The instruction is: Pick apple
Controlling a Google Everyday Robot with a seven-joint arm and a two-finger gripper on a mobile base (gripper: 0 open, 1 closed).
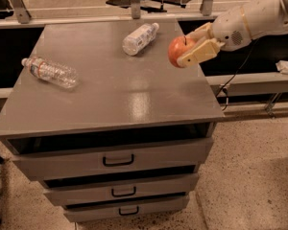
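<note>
The apple is round, red-orange with a short dark stem. It is held in the air above the right side of the grey cabinet top, clear of the surface. My gripper reaches in from the upper right on a white arm and is shut on the apple, with one tan finger along its front right side and the other behind it.
Two clear plastic bottles lie on the cabinet top: one at the left, one at the back centre. The cabinet has three drawers below. A rail and cable run to the right.
</note>
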